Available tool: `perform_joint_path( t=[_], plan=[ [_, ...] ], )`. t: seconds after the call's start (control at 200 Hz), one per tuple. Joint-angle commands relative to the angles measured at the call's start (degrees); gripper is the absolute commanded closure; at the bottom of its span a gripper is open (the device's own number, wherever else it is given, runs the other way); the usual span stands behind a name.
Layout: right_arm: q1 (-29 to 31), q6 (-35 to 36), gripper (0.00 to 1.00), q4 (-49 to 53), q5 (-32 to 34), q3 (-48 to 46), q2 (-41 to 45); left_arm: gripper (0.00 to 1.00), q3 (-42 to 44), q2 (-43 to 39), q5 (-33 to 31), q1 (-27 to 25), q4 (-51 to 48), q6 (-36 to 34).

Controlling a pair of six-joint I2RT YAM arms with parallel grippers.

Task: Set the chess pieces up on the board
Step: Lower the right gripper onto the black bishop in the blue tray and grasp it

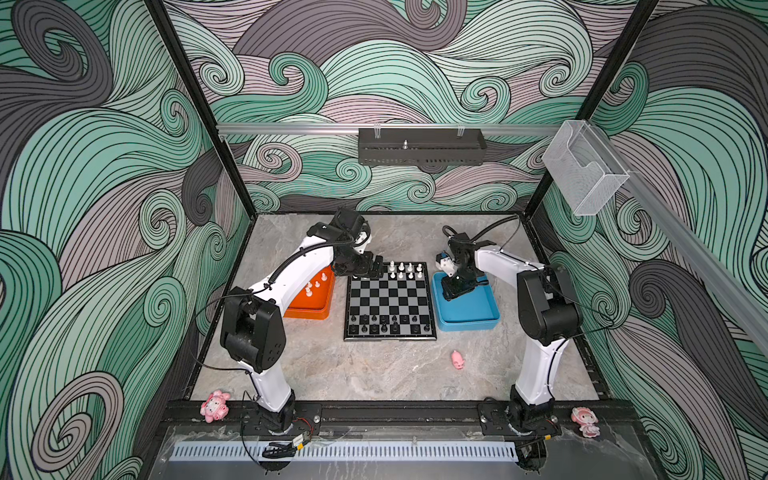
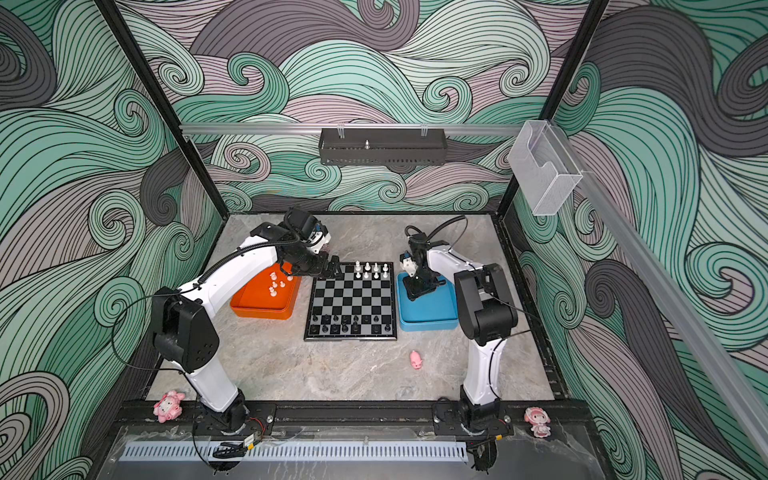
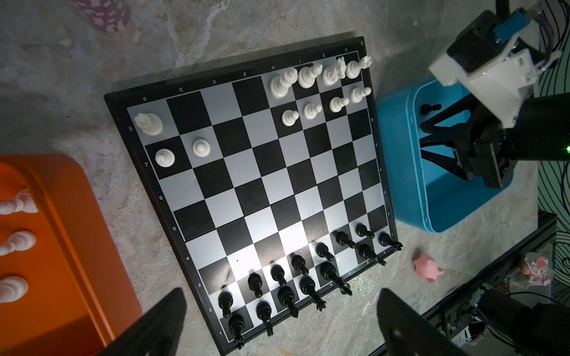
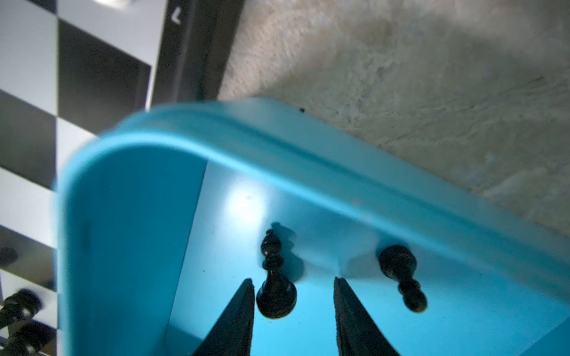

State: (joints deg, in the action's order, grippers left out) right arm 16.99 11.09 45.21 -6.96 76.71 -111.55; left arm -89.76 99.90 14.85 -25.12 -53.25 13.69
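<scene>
Left gripper [image 1: 374,270], jaws wide apart, hovers at the board's [image 1: 390,299] far-left corner. White pieces [image 3: 307,77] line the board's far edge, black pieces [image 3: 287,296] its near edge. Right of the board, the right gripper [image 4: 293,280] sits in the blue tray [image 4: 129,246], jaws apart around a black bishop [image 4: 273,271], not clamping it.

Square black-and-grey chessboard with black rim [image 1: 390,301]: centre of grey marbled tabletop [image 1: 332,370]. White plastic chessmen [image 1: 405,270]: on its far rows. Black plastic chessmen [image 1: 386,325]: on its near rows. Orange plastic tray [image 1: 309,312]: just left of board, holding further white pieces [image 1: 314,286]. Blue plastic tray [image 1: 471,322]: just right of board, black bishop [image 4: 274,277] and black pawn [image 4: 401,276] lying inside. Pink pig figurine [image 1: 457,360]: on tabletop, before blue tray.
</scene>
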Motion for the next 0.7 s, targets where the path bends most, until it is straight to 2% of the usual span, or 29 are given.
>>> perform_joint_path(
  t=[0.0,0.696],
  plan=[
    [1.0,-1.2,0.56,1.5,-0.7,-1.1,2.6,0.01,0.3,-1.4,1.1,0.4,-0.2,0.1],
    [1.4,-2.1,0.64,-0.5,-0.3,-1.8,0.1,0.01,0.8,-2.0,0.8,0.4,-0.1,0.2]
  ],
)
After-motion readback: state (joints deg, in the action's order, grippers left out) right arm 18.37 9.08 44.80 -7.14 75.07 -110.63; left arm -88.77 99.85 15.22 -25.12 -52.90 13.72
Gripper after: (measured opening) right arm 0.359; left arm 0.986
